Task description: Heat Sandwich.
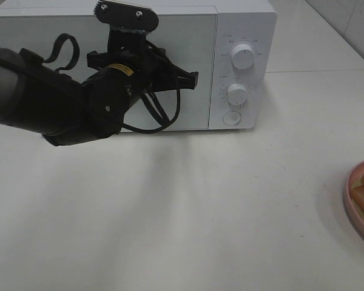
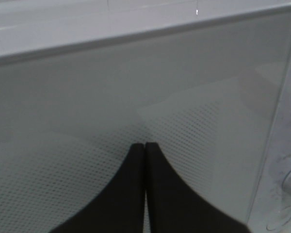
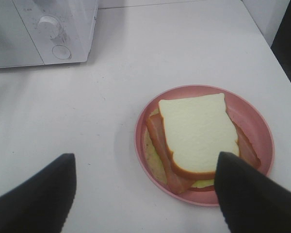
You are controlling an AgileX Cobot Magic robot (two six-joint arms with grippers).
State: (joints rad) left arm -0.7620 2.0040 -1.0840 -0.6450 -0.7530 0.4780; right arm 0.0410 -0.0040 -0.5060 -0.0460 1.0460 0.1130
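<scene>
On the white table (image 1: 188,212) the microwave (image 1: 170,60) stands at the back with its door closed; its two knobs (image 1: 243,56) and a round button sit on the panel at its right side. At the table's right edge lies my pink plate (image 3: 254,121), carrying the sandwich (image 3: 196,133); my right gripper (image 3: 145,187) hangs above it, fingers spread wide, touching nothing. My left gripper (image 2: 145,150) is pressed closed, empty, its tips right up against the microwave door.
</scene>
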